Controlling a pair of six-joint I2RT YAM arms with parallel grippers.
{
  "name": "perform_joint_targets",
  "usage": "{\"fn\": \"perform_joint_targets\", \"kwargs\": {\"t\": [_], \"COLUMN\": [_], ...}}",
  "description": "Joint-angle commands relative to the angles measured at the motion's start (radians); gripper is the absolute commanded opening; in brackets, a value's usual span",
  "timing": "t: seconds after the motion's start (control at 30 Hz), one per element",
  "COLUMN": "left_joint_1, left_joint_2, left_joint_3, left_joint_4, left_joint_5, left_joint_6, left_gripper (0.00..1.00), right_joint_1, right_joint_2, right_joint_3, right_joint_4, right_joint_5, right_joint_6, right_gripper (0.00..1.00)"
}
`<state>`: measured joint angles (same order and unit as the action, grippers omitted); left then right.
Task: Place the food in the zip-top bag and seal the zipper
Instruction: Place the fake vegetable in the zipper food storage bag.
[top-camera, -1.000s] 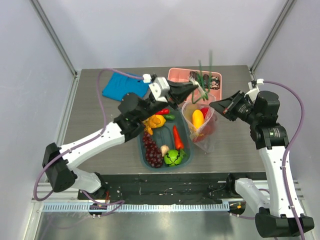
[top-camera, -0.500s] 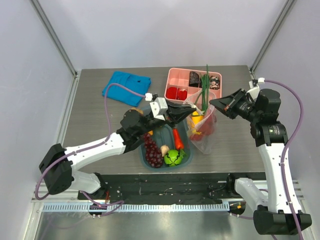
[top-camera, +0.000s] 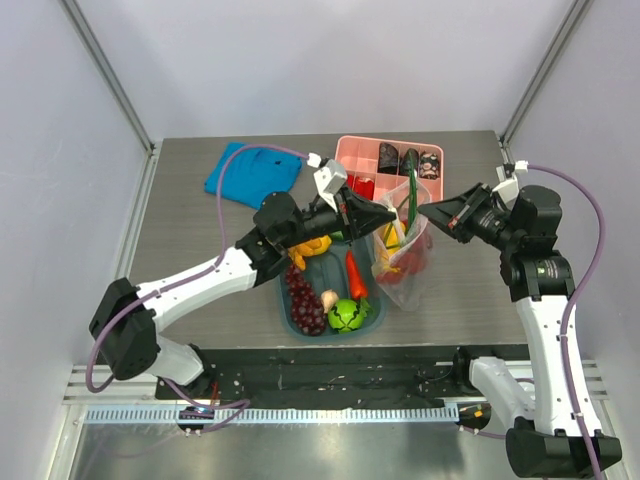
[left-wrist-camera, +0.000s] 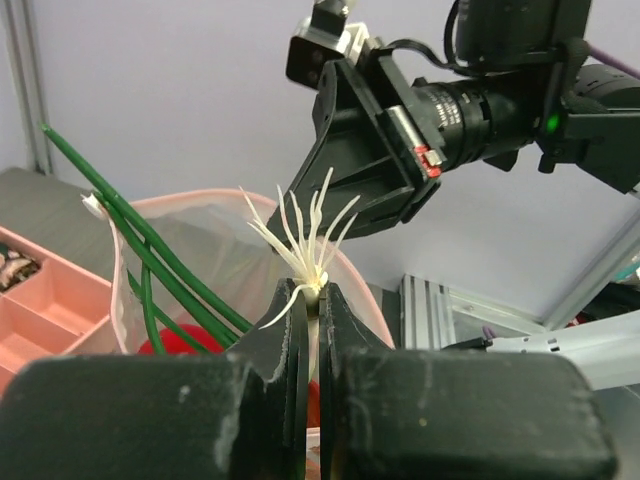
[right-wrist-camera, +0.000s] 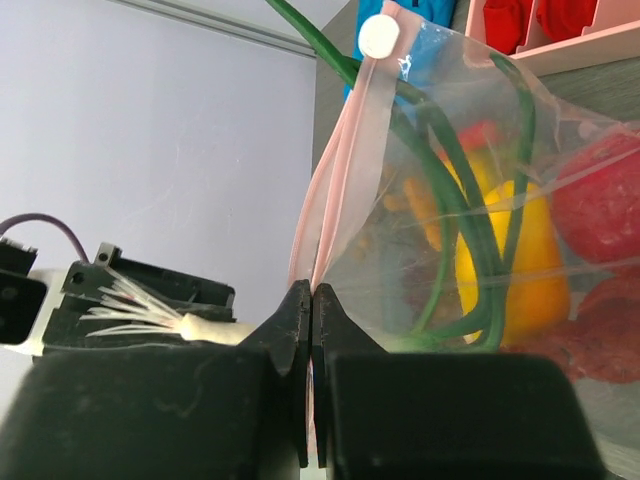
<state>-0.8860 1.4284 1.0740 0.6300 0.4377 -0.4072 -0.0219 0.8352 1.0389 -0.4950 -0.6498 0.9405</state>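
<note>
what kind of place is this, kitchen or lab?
Probably a lab test cell, not a kitchen: blank walls on metal posts, two robot arms bolted to a small table, plastic toy food in a tub.

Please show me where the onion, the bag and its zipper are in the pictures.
onion (left-wrist-camera: 312, 272), left wrist view, white root end.
bag (top-camera: 408, 285), top view, clear lower wall.
zipper (right-wrist-camera: 345, 150), right wrist view, middle of pink strip.

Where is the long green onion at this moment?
In the top view, the green onion is right of centre: its white root end is pinched in the left pincer, and its stalks bend into the zip-top bag, beside the pink tray.
</note>
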Motion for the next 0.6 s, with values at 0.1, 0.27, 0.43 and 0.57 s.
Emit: {"fn": "perform_joint_targets", "kwargs": {"t": [0.1,0.27,0.43,0.57], "left_joint_1": [0.013,0.024,0.056,0.045], "left_joint_2": [0.046,0.143,0.294,0.293], "left_joint_3": [0.072,0.173,0.438,0.510], "left_joint_4": [-0.035,-0.093,-0.502,-0.674], "left_joint_5": [0.142,0.231,0.340,0.257], "left_joint_6": [-0.105,-0.123,-0.173,-0.148], "left_gripper": [0.00,0.00,0.00,0.00], "right_joint_1": [-0.003,-0.003,-0.003,-0.003], "right_joint_2": [-0.021,-0.028,-0.041,-0.059], "right_joint_3": [0.010,0.009,0.004,-0.010], "right_joint_4": [0.111,0.130,0.153,0.171], "right_joint_5": [-0.056,-0.073,-0.085,-0.088], "right_joint_6": [0.017,0.021,0.015,-0.002], "right_gripper": [0.01,0.01,0.01,0.01]}}
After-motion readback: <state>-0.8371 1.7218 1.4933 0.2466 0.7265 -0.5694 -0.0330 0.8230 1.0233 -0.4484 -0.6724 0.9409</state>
